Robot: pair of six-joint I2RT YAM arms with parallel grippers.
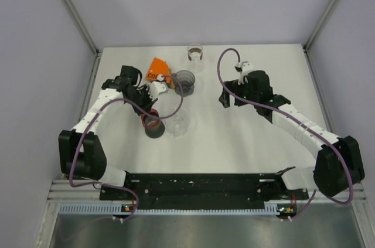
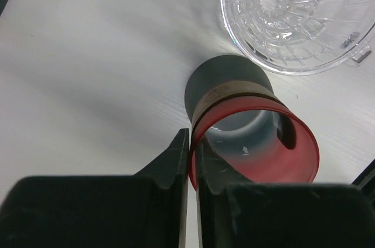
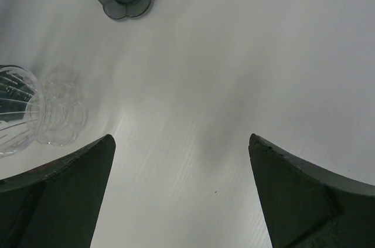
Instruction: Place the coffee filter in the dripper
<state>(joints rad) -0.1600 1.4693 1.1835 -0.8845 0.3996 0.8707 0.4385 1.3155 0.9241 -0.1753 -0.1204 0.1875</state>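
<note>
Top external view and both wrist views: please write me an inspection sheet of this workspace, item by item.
Surface: white table, no spill seen.
Job's things: clear dripper upright; grey dripper farther back; coffee filter not identified.
Clutter: orange packet; small glass; red-rimmed dark cup.
Grippers: left gripper pinches the cup's red rim; right gripper open, holding nothing.
Cables: purple cable on each arm, looping free near the wrist.
Surroundings: grey walls, metal frame posts.
</note>
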